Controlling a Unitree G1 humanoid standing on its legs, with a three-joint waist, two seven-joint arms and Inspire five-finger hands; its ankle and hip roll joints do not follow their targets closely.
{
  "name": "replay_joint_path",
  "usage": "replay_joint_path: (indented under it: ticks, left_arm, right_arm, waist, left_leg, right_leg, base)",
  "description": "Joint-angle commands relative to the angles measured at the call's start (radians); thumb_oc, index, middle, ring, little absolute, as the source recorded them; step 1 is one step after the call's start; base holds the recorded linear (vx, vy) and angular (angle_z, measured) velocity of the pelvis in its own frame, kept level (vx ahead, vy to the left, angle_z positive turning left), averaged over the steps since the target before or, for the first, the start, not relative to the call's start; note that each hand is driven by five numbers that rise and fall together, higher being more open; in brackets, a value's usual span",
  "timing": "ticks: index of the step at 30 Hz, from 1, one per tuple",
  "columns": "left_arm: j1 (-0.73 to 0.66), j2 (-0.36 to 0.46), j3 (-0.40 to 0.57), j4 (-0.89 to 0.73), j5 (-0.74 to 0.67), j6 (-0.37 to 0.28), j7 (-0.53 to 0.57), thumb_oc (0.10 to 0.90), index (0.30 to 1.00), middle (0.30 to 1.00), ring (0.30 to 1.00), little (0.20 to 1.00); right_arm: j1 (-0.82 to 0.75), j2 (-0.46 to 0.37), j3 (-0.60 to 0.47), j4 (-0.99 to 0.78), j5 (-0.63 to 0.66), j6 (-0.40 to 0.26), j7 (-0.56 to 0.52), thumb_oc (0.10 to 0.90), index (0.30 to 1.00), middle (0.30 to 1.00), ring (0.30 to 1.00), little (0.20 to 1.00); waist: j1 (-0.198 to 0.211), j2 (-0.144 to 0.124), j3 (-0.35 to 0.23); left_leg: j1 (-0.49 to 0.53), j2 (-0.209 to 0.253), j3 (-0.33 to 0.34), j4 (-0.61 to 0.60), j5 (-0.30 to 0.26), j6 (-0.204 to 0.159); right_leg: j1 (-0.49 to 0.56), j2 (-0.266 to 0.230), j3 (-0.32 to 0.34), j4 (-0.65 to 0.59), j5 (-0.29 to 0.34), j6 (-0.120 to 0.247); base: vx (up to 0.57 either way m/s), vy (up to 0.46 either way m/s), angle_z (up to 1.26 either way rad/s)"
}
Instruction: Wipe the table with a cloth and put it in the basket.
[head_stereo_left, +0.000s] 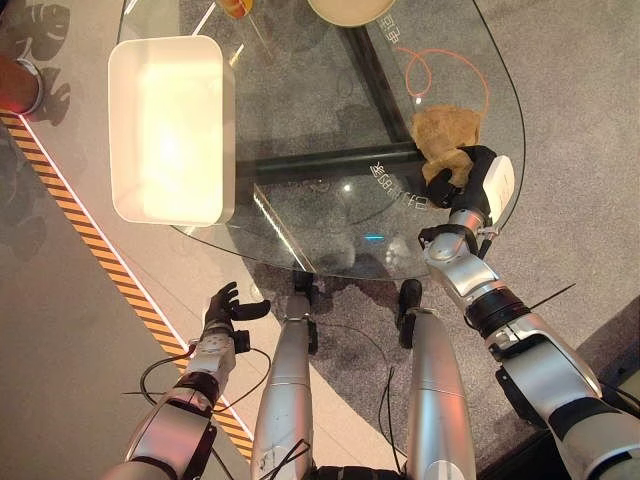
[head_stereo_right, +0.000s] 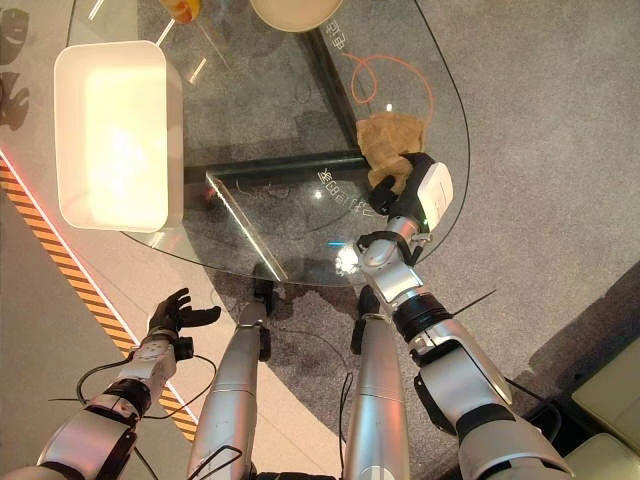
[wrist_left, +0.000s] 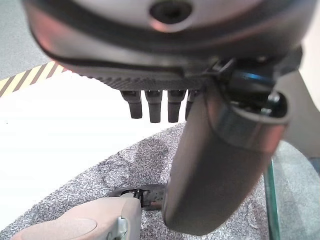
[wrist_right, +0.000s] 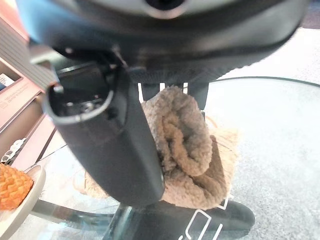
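A tan fluffy cloth (head_stereo_left: 443, 132) lies bunched on the right side of the round glass table (head_stereo_left: 330, 215). My right hand (head_stereo_left: 468, 176) rests on the cloth's near edge, and in the right wrist view its thumb and fingers are curled round a fold of the cloth (wrist_right: 186, 150). The white rectangular basket (head_stereo_left: 170, 128) stands on the table's left side with nothing in it. My left hand (head_stereo_left: 226, 309) hangs below the table's near edge, over the floor, fingers relaxed and holding nothing.
A pale plate (head_stereo_left: 350, 9) sits at the table's far edge, with an orange item (head_stereo_left: 236, 8) beside it. An orange cord (head_stereo_left: 432, 72) lies on the glass near the cloth. A yellow-and-black striped strip (head_stereo_left: 90, 240) runs along the floor at left.
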Motion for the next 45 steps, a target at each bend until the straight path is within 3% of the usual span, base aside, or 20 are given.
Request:
replay_joint_path:
  ticks: [1, 21, 31, 45]
  left_arm:
    - [0.036, 0.013, -0.003, 0.023, -0.017, -0.020, 0.053, 0.800, 0.900, 0.900, 0.900, 0.900]
    - [0.025, -0.003, -0.027, -0.007, 0.001, 0.006, 0.040, 0.800, 0.900, 0.900, 0.900, 0.900]
    - [0.022, -0.023, -0.051, -0.034, -0.004, 0.023, 0.053, 0.800, 0.900, 0.900, 0.900, 0.900]
    - [0.026, -0.026, -0.056, -0.068, -0.004, 0.046, 0.054, 0.800, 0.900, 0.900, 0.900, 0.900]
  right_arm:
    - [-0.042, 0.001, 0.055, -0.030, -0.076, 0.004, 0.035, 0.100, 0.300, 0.300, 0.300, 0.200]
    - [-0.180, 0.039, 0.194, -0.064, -0.318, 0.044, 0.269, 0.100, 0.300, 0.300, 0.300, 0.200]
    - [-0.231, 0.074, 0.254, -0.038, -0.400, 0.025, 0.364, 0.100, 0.300, 0.300, 0.300, 0.200]
    - [-0.251, 0.113, 0.316, -0.076, -0.492, -0.003, 0.503, 0.100, 0.300, 0.300, 0.300, 0.200]
  waist:
    - [0.004, 0.030, -0.017]
    - [0.039, 0.058, -0.017]
    - [0.060, 0.078, -0.017]
    - [0.080, 0.088, -0.017]
  left_leg:
    - [-0.004, -0.101, 0.095, 0.123, -0.134, 0.107]
    - [0.016, -0.122, 0.084, 0.110, -0.123, 0.105]
    - [0.022, -0.135, 0.080, 0.106, -0.117, 0.106]
    - [0.026, -0.147, 0.070, 0.107, -0.112, 0.108]
  right_leg:
    - [0.026, 0.041, -0.026, -0.195, 0.124, -0.029]
    - [0.038, 0.025, -0.038, -0.195, 0.124, -0.031]
    - [0.037, 0.012, -0.043, -0.189, 0.128, -0.029]
    - [0.037, 0.001, -0.049, -0.181, 0.130, -0.027]
  base:
    - [0.00, 0.000, 0.00]
    - [0.00, 0.002, 0.00]
    - [0.00, 0.008, 0.00]
    - [0.01, 0.006, 0.05]
